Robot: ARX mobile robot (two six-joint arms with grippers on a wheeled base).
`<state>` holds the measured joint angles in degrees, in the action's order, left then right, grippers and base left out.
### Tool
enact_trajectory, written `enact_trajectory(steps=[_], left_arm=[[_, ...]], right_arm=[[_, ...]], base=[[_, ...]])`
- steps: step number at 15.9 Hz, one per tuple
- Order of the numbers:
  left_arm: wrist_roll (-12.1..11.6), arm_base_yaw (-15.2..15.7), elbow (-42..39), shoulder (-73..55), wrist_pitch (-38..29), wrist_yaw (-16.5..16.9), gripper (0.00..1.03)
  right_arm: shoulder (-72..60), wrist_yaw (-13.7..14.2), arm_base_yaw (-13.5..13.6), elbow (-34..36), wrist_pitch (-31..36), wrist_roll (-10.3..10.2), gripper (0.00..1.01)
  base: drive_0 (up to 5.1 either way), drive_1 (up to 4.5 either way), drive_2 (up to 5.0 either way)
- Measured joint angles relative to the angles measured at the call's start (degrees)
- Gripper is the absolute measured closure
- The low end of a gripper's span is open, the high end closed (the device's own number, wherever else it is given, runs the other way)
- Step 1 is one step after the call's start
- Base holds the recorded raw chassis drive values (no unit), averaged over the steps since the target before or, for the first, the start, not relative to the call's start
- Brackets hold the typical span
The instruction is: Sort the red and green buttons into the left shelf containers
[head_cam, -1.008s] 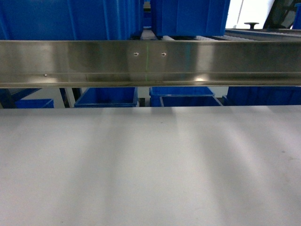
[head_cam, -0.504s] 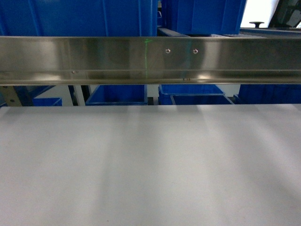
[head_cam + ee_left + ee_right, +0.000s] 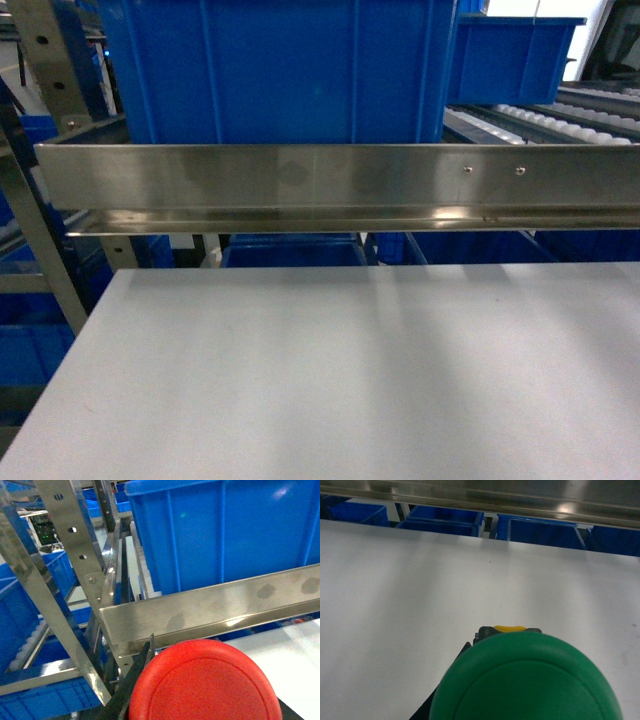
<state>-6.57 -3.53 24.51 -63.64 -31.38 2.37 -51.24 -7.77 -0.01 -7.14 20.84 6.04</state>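
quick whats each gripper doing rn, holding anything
left: shut on the red button, close to the big blue bin.
right: shut on the green button, over the white table.

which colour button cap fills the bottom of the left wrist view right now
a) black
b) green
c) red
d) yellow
c, the red button fills the lower part of the left wrist view, in front of the steel rail and the large blue bin; the green button shows only in the right wrist view.
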Motion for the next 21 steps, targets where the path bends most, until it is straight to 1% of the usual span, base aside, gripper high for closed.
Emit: enact_trajectory(steps=[8,14,21], left_arm=[[0.0,0.0,0.0,-0.1,0.1,0.0,0.77],[0.0,0.0,0.0,0.0,0.0,0.1,0.77],[0.0,-0.1,0.0,0.0,-0.1,0.2,0.77]], right_arm=[[-0.1,0.0,0.0,0.0,-0.4,0.0,0.74],[0.0,0.0,0.0,0.0,-0.1,0.0,0.74],[0.0,0.0,0.0,0.0,0.0,0.0,0.74]], base=[[-4.9,2.55,2.6],[-4.1,0.10,4.5],[-5.0,2.43,2.4]])
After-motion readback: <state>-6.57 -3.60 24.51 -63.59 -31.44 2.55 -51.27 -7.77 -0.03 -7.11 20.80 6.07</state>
